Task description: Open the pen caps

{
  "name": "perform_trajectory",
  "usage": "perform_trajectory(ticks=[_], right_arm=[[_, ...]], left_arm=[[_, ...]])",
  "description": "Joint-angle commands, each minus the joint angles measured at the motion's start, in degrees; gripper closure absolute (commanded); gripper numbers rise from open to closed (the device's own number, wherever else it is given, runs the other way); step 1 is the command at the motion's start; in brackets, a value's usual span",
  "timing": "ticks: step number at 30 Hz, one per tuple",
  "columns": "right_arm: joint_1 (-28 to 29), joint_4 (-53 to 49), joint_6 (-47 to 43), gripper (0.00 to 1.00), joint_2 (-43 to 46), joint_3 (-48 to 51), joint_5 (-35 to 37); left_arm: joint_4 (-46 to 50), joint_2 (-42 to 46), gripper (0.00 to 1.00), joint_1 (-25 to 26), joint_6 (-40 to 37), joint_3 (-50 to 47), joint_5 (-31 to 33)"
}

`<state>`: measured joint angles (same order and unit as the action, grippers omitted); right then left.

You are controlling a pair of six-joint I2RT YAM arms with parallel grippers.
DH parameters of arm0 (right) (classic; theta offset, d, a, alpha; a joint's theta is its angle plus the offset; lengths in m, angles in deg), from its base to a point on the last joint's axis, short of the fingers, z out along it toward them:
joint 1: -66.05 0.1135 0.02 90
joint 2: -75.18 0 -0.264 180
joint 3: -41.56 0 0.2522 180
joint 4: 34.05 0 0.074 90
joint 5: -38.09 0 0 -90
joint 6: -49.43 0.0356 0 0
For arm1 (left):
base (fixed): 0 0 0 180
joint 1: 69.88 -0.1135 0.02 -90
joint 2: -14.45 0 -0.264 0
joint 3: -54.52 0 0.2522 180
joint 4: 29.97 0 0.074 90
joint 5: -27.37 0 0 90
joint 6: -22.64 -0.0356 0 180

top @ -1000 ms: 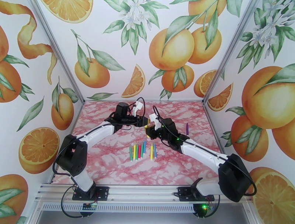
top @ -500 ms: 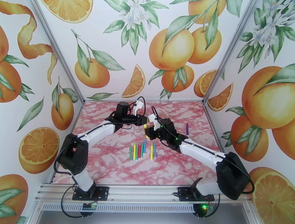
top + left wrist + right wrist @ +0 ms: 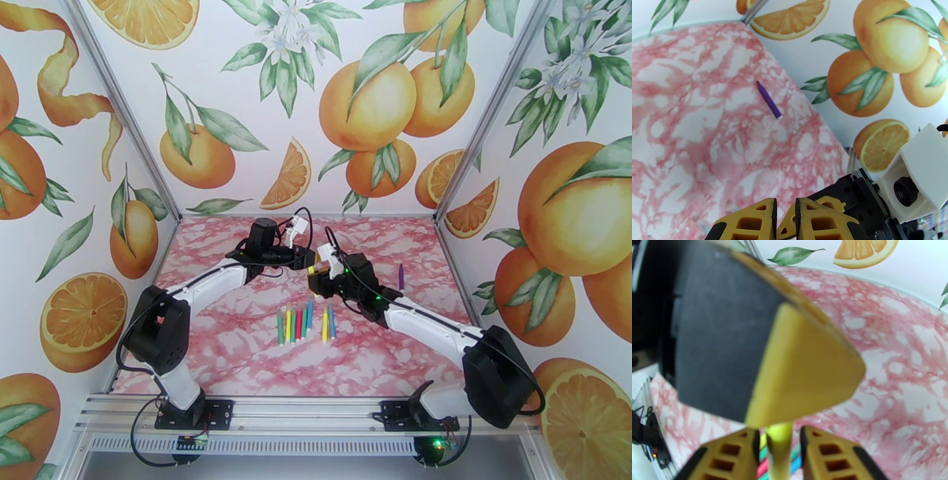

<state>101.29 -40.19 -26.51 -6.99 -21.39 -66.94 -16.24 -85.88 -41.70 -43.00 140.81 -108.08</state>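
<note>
- Now your left gripper is clamped on the yellow pen above the table, its cap hidden.
- Your right gripper sits slack around that pen, gaps either side.
- Other pens lie rowed nearer you; a purple pen lies apart, right.

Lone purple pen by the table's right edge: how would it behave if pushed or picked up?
The purple pen looks thin and round, lying flat on the smooth marbled table, so a sideways push would probably roll it. It looks straight, so likely stiff, and light for its size.
</note>
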Motion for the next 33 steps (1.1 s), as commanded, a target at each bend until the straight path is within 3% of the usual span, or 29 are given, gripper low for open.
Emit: perform_trajectory(ticks=[1, 9, 22, 33], right_arm=[[0.3, 2.7, 0.4, 0.64, -1.5, -1.2, 0.3], [0.4, 4.0, 1.0, 0.63, -2.7, -1.6, -0.4], [0.7, 4.0, 0.9, 0.83, -3.1, -1.7, -1.3], [0.7, 3.6, -0.4, 0.97, -0.4, 1.3, -1.0]], left_arm=[[-1.9, 0.4, 0.98, 0.3, 0.6, 2.1, -1.9], [-2.3, 1.2, 0.99, 0.3, 1.2, 1.9, -2.5], [-4.5, 1.0, 1.0, 0.3, 3.1, 1.9, -2.6], [-0.7, 1.5, 1.0, -0.1, 2.4, 2.5, 5.4]])
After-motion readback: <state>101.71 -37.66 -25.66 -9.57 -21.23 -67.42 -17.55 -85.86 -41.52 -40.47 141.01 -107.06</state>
